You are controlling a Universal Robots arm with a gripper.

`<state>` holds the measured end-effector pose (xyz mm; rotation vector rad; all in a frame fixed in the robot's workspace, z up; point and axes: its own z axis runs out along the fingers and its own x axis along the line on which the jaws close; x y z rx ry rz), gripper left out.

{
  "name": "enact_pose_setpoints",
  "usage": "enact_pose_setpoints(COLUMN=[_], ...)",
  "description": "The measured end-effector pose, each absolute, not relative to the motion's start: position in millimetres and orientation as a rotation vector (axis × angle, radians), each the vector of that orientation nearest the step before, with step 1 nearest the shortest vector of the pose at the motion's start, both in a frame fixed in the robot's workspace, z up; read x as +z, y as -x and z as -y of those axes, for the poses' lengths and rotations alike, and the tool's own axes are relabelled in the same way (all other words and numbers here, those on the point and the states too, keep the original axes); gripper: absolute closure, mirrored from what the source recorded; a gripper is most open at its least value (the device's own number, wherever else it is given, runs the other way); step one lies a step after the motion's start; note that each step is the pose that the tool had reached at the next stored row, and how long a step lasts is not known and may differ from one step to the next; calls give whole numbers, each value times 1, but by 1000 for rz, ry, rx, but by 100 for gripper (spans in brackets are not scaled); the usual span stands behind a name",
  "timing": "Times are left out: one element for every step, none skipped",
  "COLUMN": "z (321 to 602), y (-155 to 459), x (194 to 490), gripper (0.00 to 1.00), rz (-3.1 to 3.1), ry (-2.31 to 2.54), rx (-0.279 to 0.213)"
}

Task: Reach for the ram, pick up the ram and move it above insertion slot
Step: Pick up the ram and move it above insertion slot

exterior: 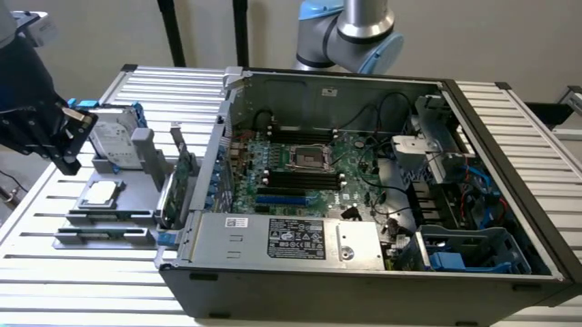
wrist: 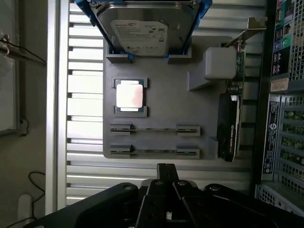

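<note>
Reach step, I judge: closed, empty black gripper [exterior: 65, 162] at the exterior view's left, well apart from thin green ram stick [wrist: 154, 151]; grasping needs jaws opened and aligned.

The exterior camera sits high, angled down over the open case [exterior: 364, 293] and the slatted surface [exterior: 518, 116], taking in a wide area. My wrist camera looks straight down past my tool [wrist: 166, 172], closer in. Both views share the tray [wrist: 161, 102], the drive [wrist: 142, 28] and the case's side.
</note>
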<state>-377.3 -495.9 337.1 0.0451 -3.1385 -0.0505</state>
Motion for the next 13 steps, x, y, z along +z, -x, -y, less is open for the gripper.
enact_pose_setpoints(z=[496, 496, 496, 496, 496, 496, 496, 496, 496, 496, 496, 496, 496], y=[377, 377, 377, 377, 377, 377, 377, 377, 377, 377, 377, 377, 377], x=[337, 337, 337, 337, 337, 337, 337, 337, 337, 337, 337, 337, 337], gripper=[89, 89, 89, 89, 89, 89, 89, 89, 89, 89, 89, 89, 89], rz=[3139, 3139, 3139, 3139, 3139, 3139, 3139, 3139, 3139, 3139, 3138, 3137, 3136], ry=[-45, -45, -45, -45, -45, -45, -45, -45, -45, -51, -68, -97, -125], rx=[-51, -51, -51, -51, -51, -51, -51, -51, -51, -51, -51, -50, -51])
